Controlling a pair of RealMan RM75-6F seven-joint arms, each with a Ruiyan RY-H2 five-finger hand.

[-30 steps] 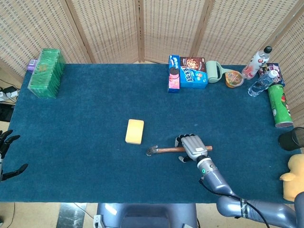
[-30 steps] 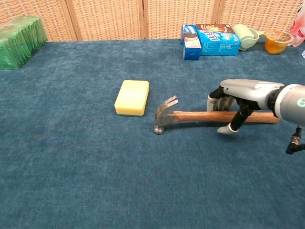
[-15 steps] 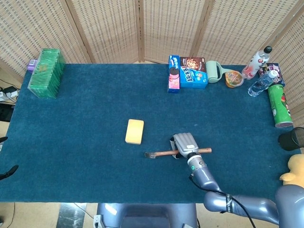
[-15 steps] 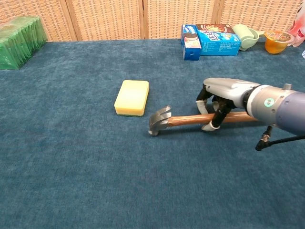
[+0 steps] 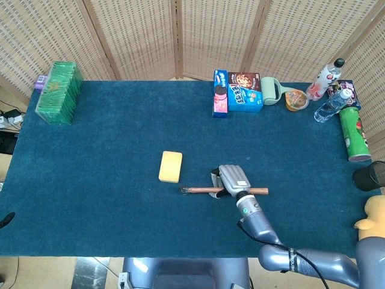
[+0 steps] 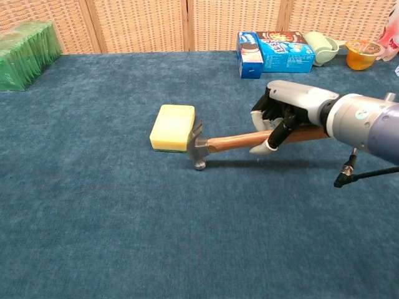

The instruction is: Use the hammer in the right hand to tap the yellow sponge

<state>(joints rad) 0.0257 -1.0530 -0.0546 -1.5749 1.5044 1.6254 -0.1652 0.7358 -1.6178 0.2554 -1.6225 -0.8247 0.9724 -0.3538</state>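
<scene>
The yellow sponge [image 5: 170, 166] [image 6: 173, 127] lies flat on the blue cloth near the table's middle. My right hand [image 5: 231, 179] [image 6: 278, 114] grips the wooden handle of the hammer [image 5: 222, 191] [image 6: 249, 139] about midway along. The hammer is raised off the cloth, its steel head [image 6: 197, 149] hanging just right of and in front of the sponge's near right corner, close to it. Whether the head touches the sponge I cannot tell. Only a fingertip of my left hand shows, at the head view's left edge.
Cookie boxes [image 5: 236, 93] [image 6: 275, 52], a green mug [image 5: 271, 91], a jelly cup [image 5: 296, 100], bottles [image 5: 328, 90] and a green can [image 5: 352, 133] line the far right. A green packet stack [image 5: 59, 91] [image 6: 25, 52] sits far left. A black cup [image 5: 370, 176] stands at the right edge.
My right hand has lifted the hammer off the cloth and carried it left, bringing the head from well right of the sponge to its near right corner. The left hand mostly dropped from view.
</scene>
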